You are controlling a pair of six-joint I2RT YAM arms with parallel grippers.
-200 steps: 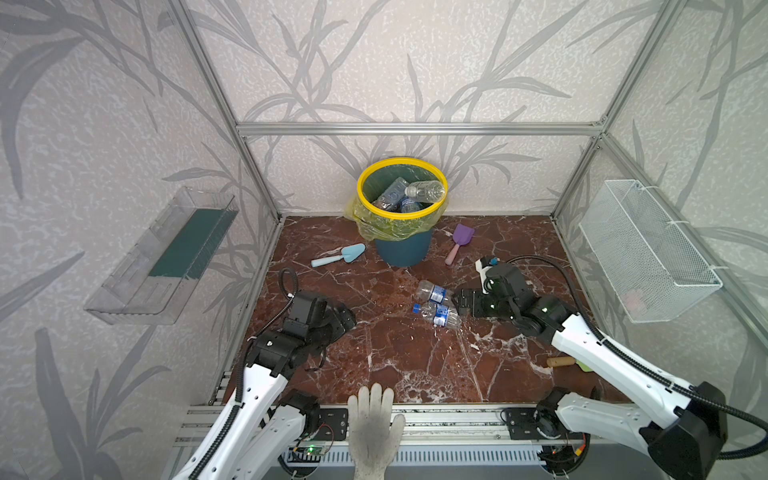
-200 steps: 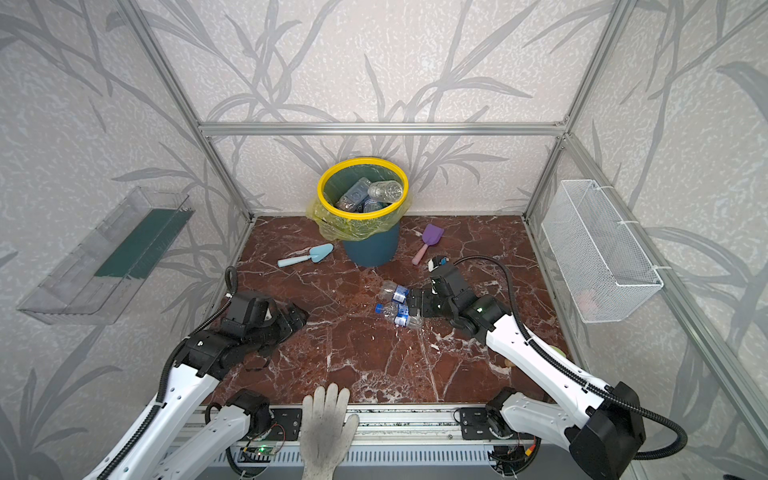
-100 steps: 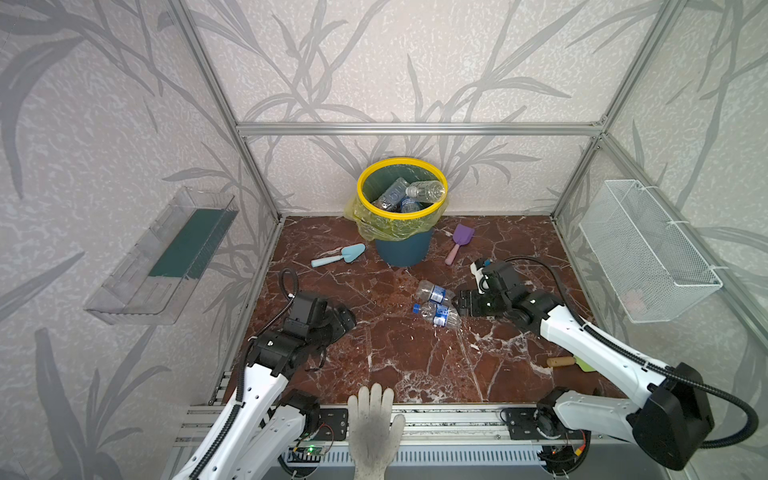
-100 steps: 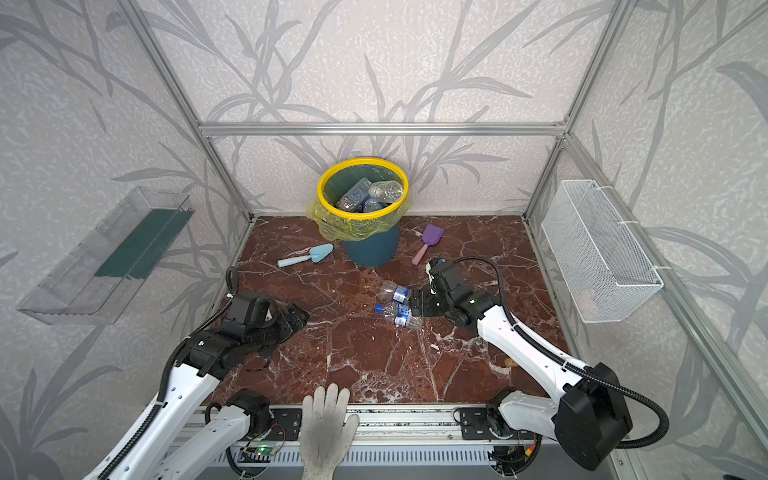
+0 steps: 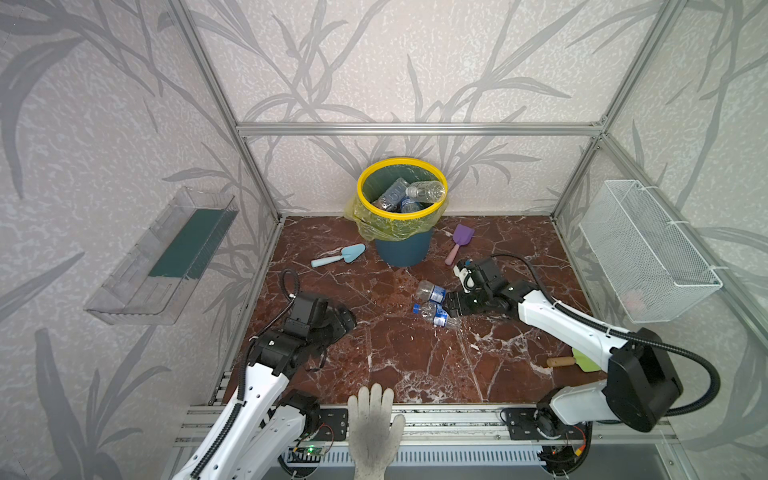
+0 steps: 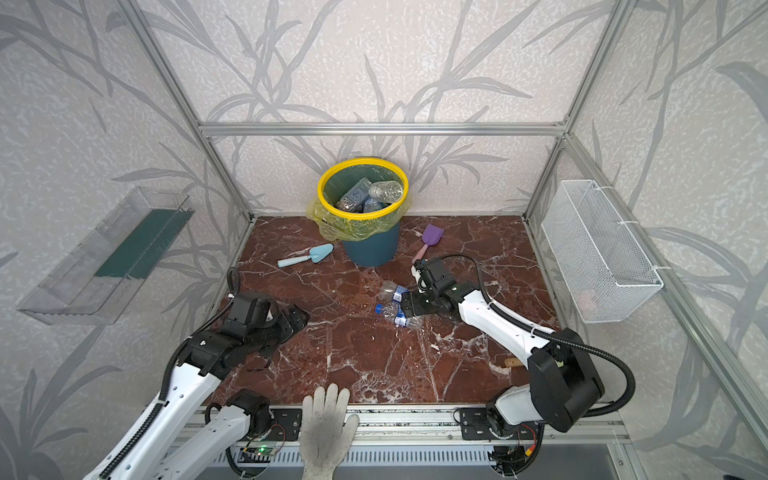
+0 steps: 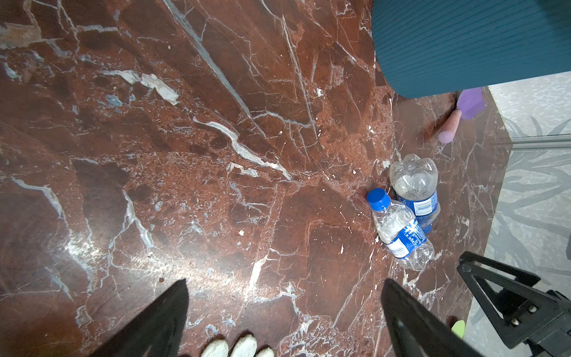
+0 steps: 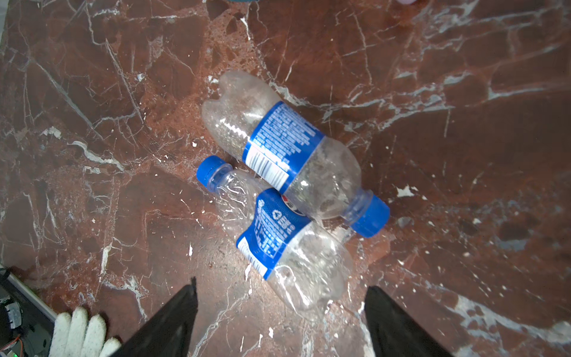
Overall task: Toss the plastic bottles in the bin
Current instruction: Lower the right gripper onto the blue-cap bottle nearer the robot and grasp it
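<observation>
Right gripper (image 8: pixel 281 285): jaws spread, empty, above crushed clear blue-labelled plastic bottle (image 8: pixel 293 256).
Risk: touching neighbouring blue-capped bottle (image 8: pixel 278 148) may snag, causing slip.

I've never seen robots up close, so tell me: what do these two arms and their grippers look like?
The left arm and right arm have white links between chunky black joints, with black ribbed cables looping alongside. The left gripper and right gripper are black, each with two tapering fingers.
</observation>
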